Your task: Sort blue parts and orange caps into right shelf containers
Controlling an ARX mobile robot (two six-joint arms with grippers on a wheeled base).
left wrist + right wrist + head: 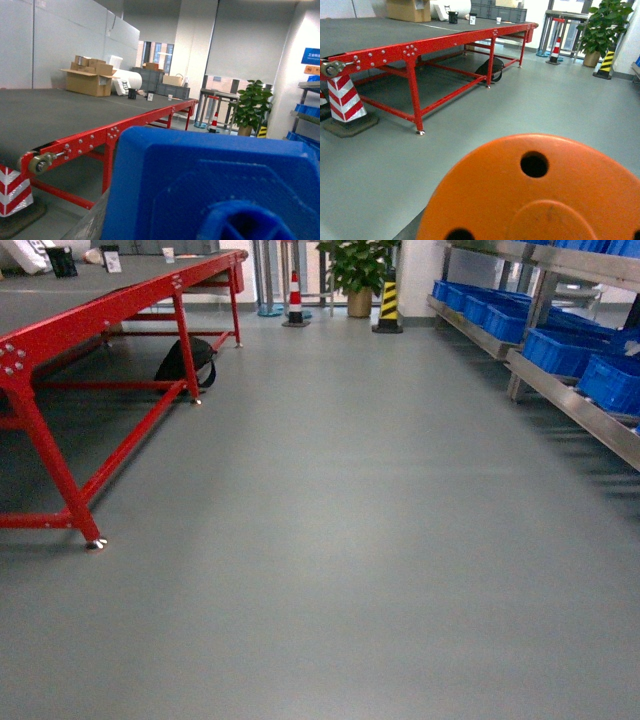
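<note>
Head: neither gripper in frame; blue crates on steel shelf at right, red-framed table left. Left wrist: blue part fills foreground, jaws unseen. Right wrist: orange cap close to lens, jaw state indeterminable.

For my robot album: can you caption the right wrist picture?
An orange cap fills the foreground, with the red-framed table across the grey floor.
</note>
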